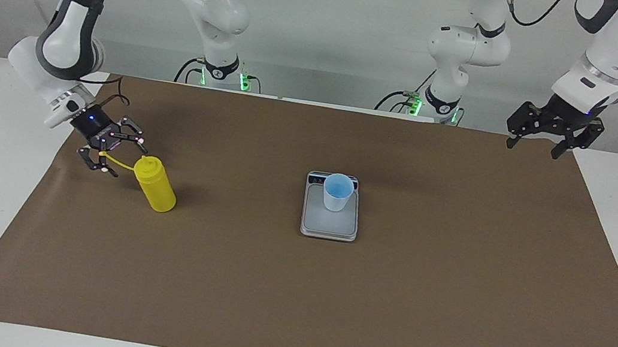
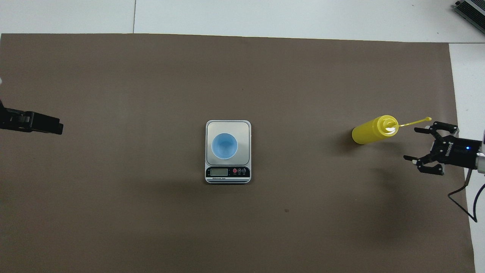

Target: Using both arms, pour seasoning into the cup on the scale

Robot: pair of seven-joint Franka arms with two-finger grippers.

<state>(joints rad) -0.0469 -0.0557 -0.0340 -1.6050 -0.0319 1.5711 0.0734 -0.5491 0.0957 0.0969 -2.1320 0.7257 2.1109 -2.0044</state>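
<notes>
Yellow seasoning [image 1: 157, 189] stood free beside my open right gripper [image 1: 113, 155]. My left gripper [image 1: 538, 145] waited, open.

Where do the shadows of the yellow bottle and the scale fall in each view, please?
Facing view: the bottle throws a faint shadow toward the scale, whose soft shadow spreads toward the robots. Overhead view: the bottle's shadow again points toward the scale, which has a dim patch nearer the robots.
</notes>
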